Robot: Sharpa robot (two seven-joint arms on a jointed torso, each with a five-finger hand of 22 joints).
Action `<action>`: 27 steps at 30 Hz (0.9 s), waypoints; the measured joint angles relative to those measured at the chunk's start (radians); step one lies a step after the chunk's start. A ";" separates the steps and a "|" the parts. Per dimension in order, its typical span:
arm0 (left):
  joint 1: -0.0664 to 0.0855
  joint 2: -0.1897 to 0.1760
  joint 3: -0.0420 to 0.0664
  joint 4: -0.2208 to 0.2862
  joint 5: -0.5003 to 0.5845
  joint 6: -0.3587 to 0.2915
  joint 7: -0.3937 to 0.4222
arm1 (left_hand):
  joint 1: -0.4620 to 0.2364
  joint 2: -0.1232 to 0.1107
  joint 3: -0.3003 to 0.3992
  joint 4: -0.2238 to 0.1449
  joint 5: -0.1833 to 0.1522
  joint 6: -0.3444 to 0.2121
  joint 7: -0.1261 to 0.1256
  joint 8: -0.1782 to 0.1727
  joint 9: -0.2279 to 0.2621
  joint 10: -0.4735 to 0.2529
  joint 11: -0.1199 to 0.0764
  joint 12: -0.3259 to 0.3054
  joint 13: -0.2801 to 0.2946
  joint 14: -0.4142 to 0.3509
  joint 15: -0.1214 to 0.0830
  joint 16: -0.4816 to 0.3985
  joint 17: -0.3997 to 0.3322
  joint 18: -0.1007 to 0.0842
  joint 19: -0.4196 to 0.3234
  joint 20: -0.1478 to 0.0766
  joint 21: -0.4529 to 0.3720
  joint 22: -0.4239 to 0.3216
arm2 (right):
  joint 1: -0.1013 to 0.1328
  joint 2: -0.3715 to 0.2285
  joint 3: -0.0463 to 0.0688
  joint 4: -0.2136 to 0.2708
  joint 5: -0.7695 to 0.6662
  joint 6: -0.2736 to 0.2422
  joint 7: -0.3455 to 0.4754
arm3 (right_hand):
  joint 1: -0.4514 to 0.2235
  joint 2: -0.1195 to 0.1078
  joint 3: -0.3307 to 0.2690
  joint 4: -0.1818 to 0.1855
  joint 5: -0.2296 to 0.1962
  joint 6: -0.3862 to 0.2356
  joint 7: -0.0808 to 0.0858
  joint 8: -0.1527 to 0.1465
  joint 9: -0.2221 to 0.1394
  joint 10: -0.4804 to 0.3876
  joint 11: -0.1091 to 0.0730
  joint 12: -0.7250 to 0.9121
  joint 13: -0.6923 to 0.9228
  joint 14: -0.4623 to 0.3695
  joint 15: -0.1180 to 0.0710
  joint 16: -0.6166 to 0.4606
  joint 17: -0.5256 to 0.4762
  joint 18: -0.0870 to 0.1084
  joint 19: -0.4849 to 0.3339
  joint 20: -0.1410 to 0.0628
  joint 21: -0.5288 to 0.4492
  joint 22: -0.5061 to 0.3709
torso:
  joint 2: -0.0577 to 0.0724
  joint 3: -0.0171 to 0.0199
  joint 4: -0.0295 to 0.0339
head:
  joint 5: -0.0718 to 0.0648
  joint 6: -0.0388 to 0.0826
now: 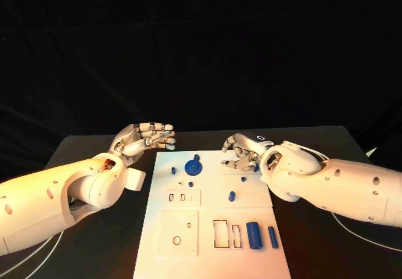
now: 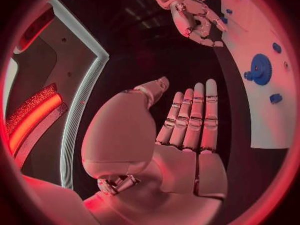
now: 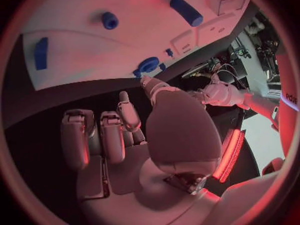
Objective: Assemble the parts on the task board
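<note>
Head view: the white task board lies lengthwise on the black counter. The left hand hovers off the board's far left corner, the right hand over its far right edge, both empty. A blue disc part sits between them; two blue cylinders lie near the right edge. Left wrist view: the left hand has straight, apart fingers above bare counter beside the board's edge. Right wrist view: the right hand curls loosely, holding nothing.

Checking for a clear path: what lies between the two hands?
In the head view, the white board's far end with a blue disc lies between left hand and right hand.
</note>
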 measured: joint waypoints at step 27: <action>0.000 0.013 0.000 -0.007 0.001 0.004 -0.001 | 0.000 0.000 0.000 0.000 0.000 -0.004 -0.004 0.000 0.000 0.000 0.000 0.000 0.000 0.000 0.000 0.000 0.001 0.000 0.000 0.000 0.004 0.001 | 0.017 -0.187 -0.003 -0.062 0.223 0.151 0.141 | 0.121 -0.018 -0.085 -0.023 -0.020 -0.016 0.005 -0.027 -0.011 -0.069 0.006 -0.047 -0.052 0.000 0.000 0.000 0.001 0.000 0.000 0.000 -0.062 0.001 | -0.004 0.0019 -0.0036 | -0.049 0.008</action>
